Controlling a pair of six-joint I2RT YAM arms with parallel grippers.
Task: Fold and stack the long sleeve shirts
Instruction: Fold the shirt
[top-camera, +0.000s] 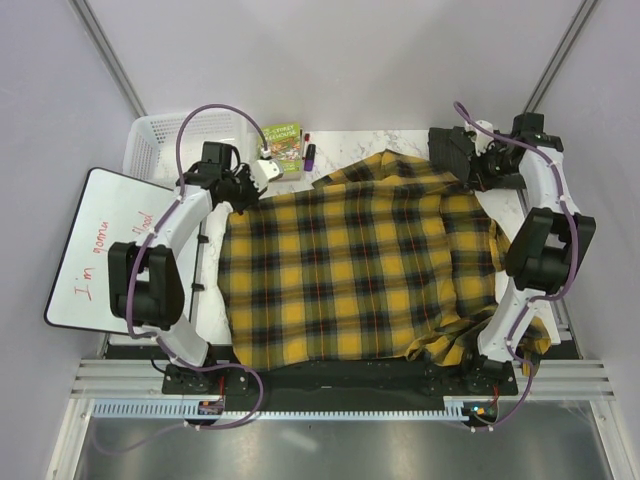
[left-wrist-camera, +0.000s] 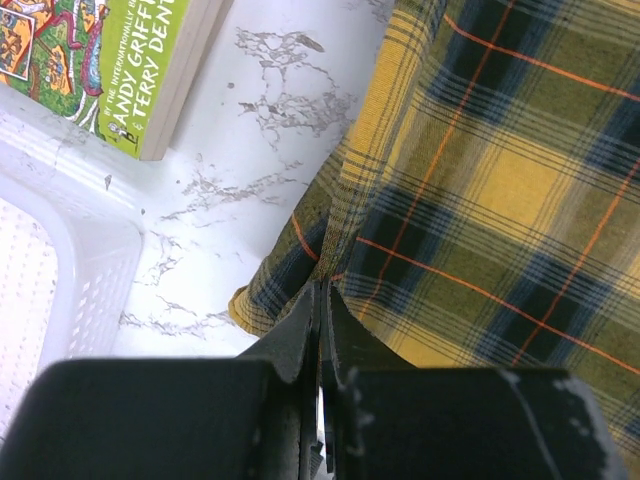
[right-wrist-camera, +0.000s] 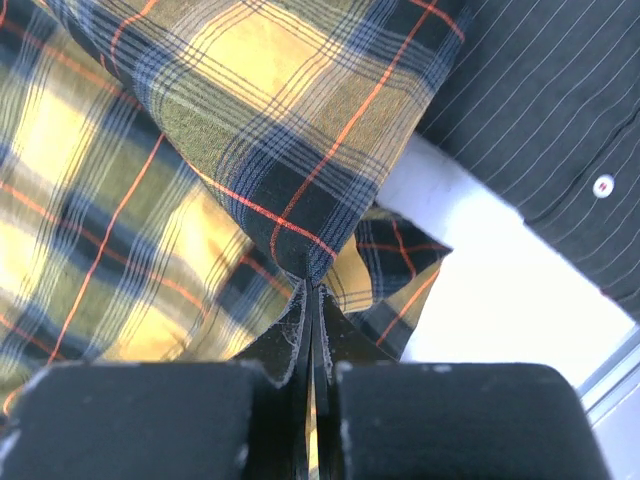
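Observation:
The yellow-and-black plaid shirt (top-camera: 350, 270) lies spread over most of the table. My left gripper (top-camera: 240, 195) sits at its far left corner, shut on a pinch of the plaid cloth (left-wrist-camera: 330, 250), with the tips (left-wrist-camera: 321, 292) pressed together. At the far right corner my right gripper (top-camera: 478, 172) is shut on another fold of the plaid (right-wrist-camera: 300, 225), which bunches up at the tips (right-wrist-camera: 314, 290). The dark charcoal shirt (top-camera: 452, 148) lies folded flat at the far right; its thin-striped cloth with a white button (right-wrist-camera: 560, 120) shows beside the plaid.
A white perforated basket (top-camera: 160, 135) stands at the far left, its wall (left-wrist-camera: 60, 250) close to my left gripper. A green book (top-camera: 284, 145) and a marker (top-camera: 309, 155) lie at the back edge. A whiteboard (top-camera: 95, 245) hangs off the left side.

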